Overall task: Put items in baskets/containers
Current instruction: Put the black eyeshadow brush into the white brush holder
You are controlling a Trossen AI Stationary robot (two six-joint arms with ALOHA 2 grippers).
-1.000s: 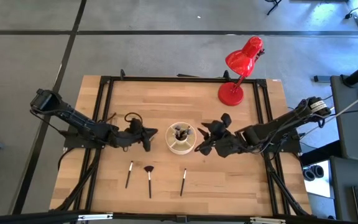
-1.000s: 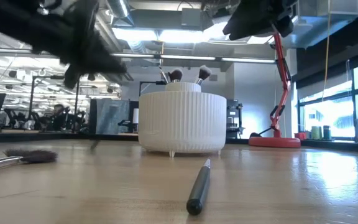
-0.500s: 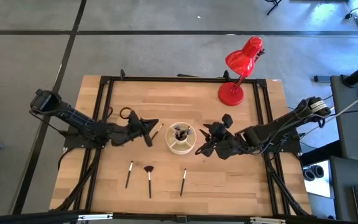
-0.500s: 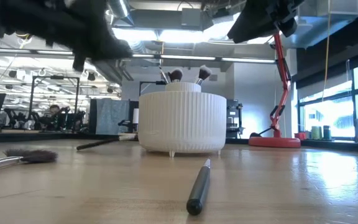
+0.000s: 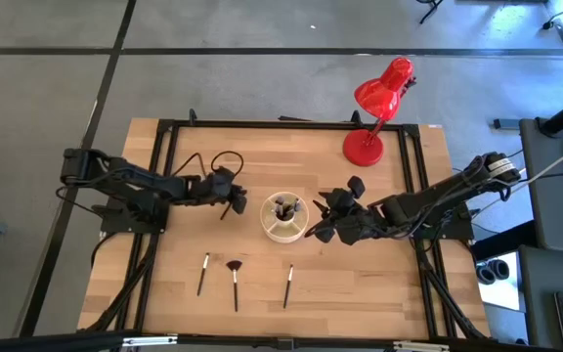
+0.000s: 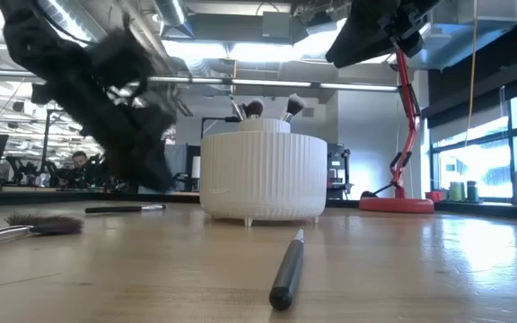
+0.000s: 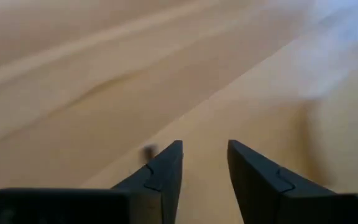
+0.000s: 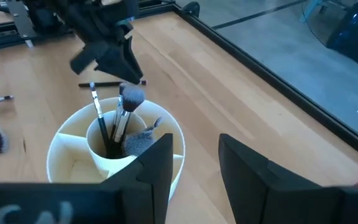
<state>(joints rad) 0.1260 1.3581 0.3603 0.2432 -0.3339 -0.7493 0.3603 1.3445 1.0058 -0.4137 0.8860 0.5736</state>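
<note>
The cream cup [image 5: 283,217] stands mid-table with several brushes [image 8: 120,118] upright in its inner compartment. My left gripper [image 7: 205,168] hovers low over the wood just left of the cup, open, with nothing between its fingers. A thin dark brush [image 6: 124,209] lies flat on the table under it, also visible in the right wrist view [image 8: 110,84]. My right gripper [image 8: 196,155] hangs open above the cup's right side, holding nothing. Three more brushes lie near the front edge: a thin one [image 5: 203,274], the fan-headed one [image 5: 234,279] and another thin one [image 5: 288,286].
A red desk lamp [image 5: 374,108] stands on its round base at the far right of the table. A black metal frame [image 5: 164,127] runs along the table's edges. Bare wood lies between the cup and the three front brushes.
My left gripper has moved toward the far edge beside the cup, and the arm behind it has drawn back and folded. It has let go of the thin brush it carried: the brush has dropped and now lies flat on the table left of the cup.
</note>
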